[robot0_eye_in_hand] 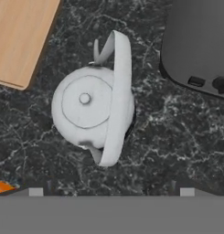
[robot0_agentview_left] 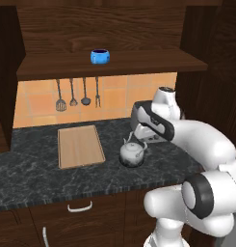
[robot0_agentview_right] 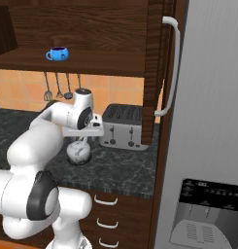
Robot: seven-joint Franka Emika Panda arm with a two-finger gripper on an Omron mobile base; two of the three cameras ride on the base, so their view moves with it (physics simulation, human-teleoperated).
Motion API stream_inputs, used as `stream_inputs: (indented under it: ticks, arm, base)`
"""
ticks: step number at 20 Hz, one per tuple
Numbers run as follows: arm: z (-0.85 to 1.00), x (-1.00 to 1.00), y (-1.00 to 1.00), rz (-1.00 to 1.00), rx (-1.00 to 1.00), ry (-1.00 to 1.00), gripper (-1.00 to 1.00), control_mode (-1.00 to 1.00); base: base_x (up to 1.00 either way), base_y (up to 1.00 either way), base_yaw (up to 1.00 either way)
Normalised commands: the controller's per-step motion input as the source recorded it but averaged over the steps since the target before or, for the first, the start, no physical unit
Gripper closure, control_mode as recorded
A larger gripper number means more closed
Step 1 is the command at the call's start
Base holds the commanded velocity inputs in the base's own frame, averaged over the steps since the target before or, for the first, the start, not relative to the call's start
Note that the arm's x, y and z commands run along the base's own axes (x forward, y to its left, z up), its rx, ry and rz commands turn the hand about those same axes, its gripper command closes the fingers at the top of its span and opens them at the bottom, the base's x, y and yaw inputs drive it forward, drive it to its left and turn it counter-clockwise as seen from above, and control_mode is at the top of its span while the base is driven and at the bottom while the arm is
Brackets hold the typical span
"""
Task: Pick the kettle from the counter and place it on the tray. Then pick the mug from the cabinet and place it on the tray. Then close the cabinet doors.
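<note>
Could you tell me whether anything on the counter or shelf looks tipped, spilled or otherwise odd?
Nothing stands out. The kettle stands upright on the counter beside the tray, the mug sits upright on the cabinet shelf, and nothing is spilled.

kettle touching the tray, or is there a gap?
Apart. The hand view shows a strip of dark counter between the kettle and the tray's corner; the left base view shows the same gap.

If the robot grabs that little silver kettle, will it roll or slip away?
The kettle looks squat with a wide bottom, so it probably won't roll or tip. Its smooth rounded body may be slippery. The thin arched handle seems the easier grab, though the kettle might swing a little.
</note>
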Motion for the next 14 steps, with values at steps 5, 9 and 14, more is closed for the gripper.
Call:
stream_inputs:
  ticks: [5,9,14]
  arm:
    - [-0.35,0.26,0.02,0.0,0.03,0.0,-1.0,-1.0]
    - [-0.2,0.34,0.02,0.0,0.05,0.0,-1.0,-1.0]
    - [-0.3,0.2,0.04,0.0,0.0,0.0,-1.0,-1.0]
  base:
    - [0.0,0.0,0.0]
    - [0.0,0.0,0.0]
    - [0.0,0.0,0.0]
